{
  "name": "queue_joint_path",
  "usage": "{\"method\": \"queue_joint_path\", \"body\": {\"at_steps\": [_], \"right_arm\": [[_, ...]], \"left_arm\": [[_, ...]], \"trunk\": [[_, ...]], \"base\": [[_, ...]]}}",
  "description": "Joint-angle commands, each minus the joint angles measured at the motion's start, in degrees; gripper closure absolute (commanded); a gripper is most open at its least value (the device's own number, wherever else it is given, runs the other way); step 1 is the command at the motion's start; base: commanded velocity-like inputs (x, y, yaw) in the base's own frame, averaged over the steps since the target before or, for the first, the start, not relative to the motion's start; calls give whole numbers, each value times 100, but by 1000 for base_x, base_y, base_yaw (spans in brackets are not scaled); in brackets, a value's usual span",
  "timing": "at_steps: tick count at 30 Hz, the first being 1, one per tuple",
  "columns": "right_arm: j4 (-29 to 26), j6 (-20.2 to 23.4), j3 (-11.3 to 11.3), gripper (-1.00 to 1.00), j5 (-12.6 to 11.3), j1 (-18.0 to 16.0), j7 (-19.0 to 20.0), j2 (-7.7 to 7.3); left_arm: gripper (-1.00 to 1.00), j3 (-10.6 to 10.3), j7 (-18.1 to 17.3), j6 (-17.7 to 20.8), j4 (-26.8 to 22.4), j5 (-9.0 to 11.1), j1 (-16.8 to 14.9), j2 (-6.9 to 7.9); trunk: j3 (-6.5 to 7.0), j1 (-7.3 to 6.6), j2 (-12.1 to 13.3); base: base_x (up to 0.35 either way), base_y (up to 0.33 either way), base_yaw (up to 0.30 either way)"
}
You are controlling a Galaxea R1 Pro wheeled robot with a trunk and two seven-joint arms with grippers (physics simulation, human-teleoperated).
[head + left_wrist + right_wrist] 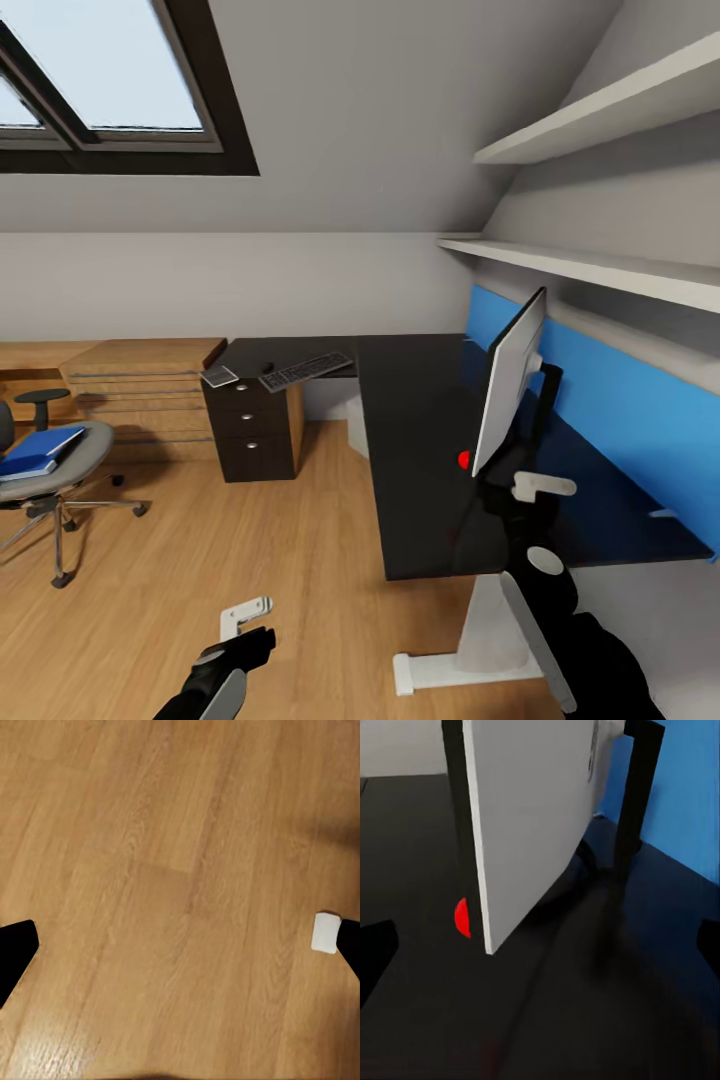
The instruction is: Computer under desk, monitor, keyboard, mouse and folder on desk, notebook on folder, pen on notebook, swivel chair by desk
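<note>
Attic bedroom with sloped grey ceiling, skylight window [100, 80] and oak plank floor [250, 540]. The long L-shaped desk with glossy black top [420, 450] and bright blue back panel [620, 420] stands against the wall under two white shelves [600, 120].

The large flat monitor [510, 380] stands upright on its thin black stand [545, 400] near the desk's back edge, close to the blue panel; it is seen edge-on, pale grey back showing, with a red dot [464, 460] at its lower corner. The same monitor [525, 817] appears in the right wrist view, its stand foot resting on the black top.

On the far wing of the desk, the slim silver-grey keyboard with dark keys [305, 371] lies at an angle near the front edge. The small black mouse [267, 367] lies just beside its left end, and the thin grey notebook [219, 376] lies at the wing's outer corner, above the black three-drawer cabinet [250, 430].

The bright blue folder [38, 450] rests on the grey seat of the swivel chair [60, 470], well apart from the desk.

The right gripper [535, 490] hovers over the desk just in front of the monitor's base, jaws spread wide, holding nothing. The left gripper [245, 615] hangs low over bare floor, fingers [326, 932] far apart and empty.
</note>
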Motion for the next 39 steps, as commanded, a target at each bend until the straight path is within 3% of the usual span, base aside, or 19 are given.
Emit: {"method": "queue_joint_path", "body": {"at_steps": [1, 2, 7, 34, 39], "right_arm": [[-10, -58, 28, -100, 39, 16, -51, -5], [-17, -393, 55, -100, 360, 102, -53, 0], [-14, -567, 64, -100, 499, 136, -53, 2], [-3, -656, 41, -100, 585, 155, -59, 11], [8, -653, 31, -100, 583, 153, -229, 11]], "left_arm": [[-100, -26, 48, -10, 5, 22, -5, 7], [-100, -28, 46, -61, 43, -23, -5, 4], [-100, -28, 46, -82, 55, -40, -5, 3], [-100, -45, 47, -94, 61, -52, -5, -6], [-100, -46, 51, -94, 61, -56, -5, -6]], "trunk": [[-7, 0, -5], [-7, 0, -5], [-7, 0, -5], [-7, 0, -5], [-7, 0, -5]], "base": [[0, 96, 0], [113, 131, 0], [201, 146, 0], [159, 37, 0], [164, 1, 0]]}}
